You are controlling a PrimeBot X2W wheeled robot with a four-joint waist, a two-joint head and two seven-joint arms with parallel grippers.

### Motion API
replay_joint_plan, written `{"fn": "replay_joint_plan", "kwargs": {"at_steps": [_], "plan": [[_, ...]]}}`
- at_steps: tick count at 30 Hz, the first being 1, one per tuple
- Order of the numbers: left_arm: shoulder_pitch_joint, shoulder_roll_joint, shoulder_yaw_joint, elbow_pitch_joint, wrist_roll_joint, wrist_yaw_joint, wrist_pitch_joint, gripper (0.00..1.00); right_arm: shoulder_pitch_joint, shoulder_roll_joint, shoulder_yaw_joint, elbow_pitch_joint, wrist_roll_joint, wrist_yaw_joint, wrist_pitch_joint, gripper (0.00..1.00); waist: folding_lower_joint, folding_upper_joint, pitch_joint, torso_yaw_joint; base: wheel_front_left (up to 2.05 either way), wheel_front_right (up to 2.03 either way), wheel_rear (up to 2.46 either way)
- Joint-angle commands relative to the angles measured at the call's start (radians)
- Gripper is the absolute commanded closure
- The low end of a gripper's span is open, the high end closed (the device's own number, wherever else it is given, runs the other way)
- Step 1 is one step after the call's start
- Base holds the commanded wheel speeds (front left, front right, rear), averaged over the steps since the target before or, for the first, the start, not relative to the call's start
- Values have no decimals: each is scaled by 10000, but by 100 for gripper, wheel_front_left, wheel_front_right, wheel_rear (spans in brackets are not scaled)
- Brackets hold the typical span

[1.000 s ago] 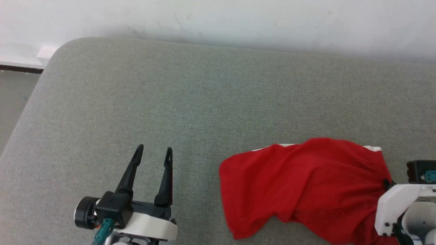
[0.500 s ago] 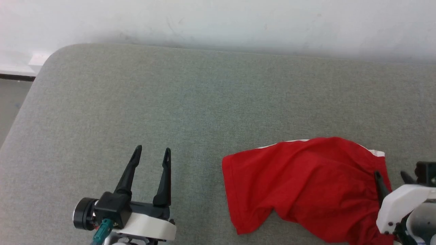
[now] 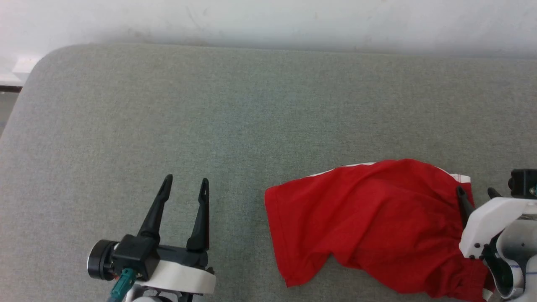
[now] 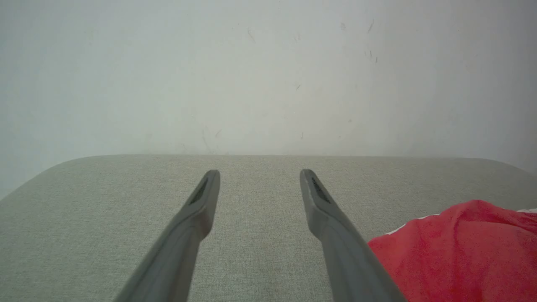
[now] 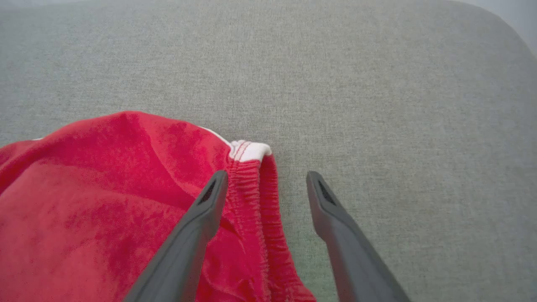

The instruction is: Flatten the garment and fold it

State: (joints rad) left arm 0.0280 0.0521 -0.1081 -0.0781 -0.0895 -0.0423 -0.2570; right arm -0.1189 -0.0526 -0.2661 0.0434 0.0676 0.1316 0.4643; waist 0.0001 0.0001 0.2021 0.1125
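Bright red garment (image 3: 369, 218), white trim (image 3: 460, 178) at 1 o'clock, flecked grey-green surface (image 3: 251, 105), scuffed off-white wall (image 3: 293, 21), black-fingered left gripper (image 3: 186, 180)

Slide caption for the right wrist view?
Open right hand straddles the elastic edge of the red garment on the grey cushion.

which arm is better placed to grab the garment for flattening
Right, probably. The right gripper has its jaws open either side of the garment's gathered edge, by the white trim. The left gripper, also open, sits over bare grey surface, apart from the garment.
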Motion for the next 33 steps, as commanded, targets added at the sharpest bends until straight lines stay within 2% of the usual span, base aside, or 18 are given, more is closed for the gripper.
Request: {"fn": "replay_joint_plan", "kwargs": {"at_steps": [1,6,7,9,10,19,24,26,33], "plan": [[-194,-18,-14,4,17,-38,-47,0,-187,23,-17,74,-31,-9,0,0,-1,-1,82,68,0,0,0],[-302,-18,-96,94,18,-75,-47,0,-695,23,-75,686,-225,-9,-105,0,-1,-1,202,279,0,0,0],[-310,-18,-109,108,17,-78,-47,0,-758,23,-89,784,-258,-9,-126,22,-1,-1,206,316,0,0,0],[-310,-18,-128,129,18,-79,-47,0,-841,23,-136,954,-306,-9,-148,86,-1,-1,207,377,0,0,0],[-307,-18,-133,134,17,-78,-47,0,-868,23,-191,1027,-338,-9,-157,100,-1,-1,205,402,0,0,0],[-246,-18,-109,253,50,-120,-47,0,-829,24,-257,1338,-398,-9,-264,100,-1,-1,17,325,0,0,0],[-422,106,-171,581,-367,-490,-29,0,-776,24,-48,1295,-326,-9,-377,100,-1,-1,-33,210,0,0,0],[-712,356,-331,814,-664,-665,463,0,-798,24,63,1237,-315,-9,-403,100,-1,-1,40,188,0,0,0],[-2191,1345,-1427,1165,-2050,-871,3571,0,-993,24,460,1033,-242,-9,-539,100,-1,-1,435,114,0,0,0]]}}
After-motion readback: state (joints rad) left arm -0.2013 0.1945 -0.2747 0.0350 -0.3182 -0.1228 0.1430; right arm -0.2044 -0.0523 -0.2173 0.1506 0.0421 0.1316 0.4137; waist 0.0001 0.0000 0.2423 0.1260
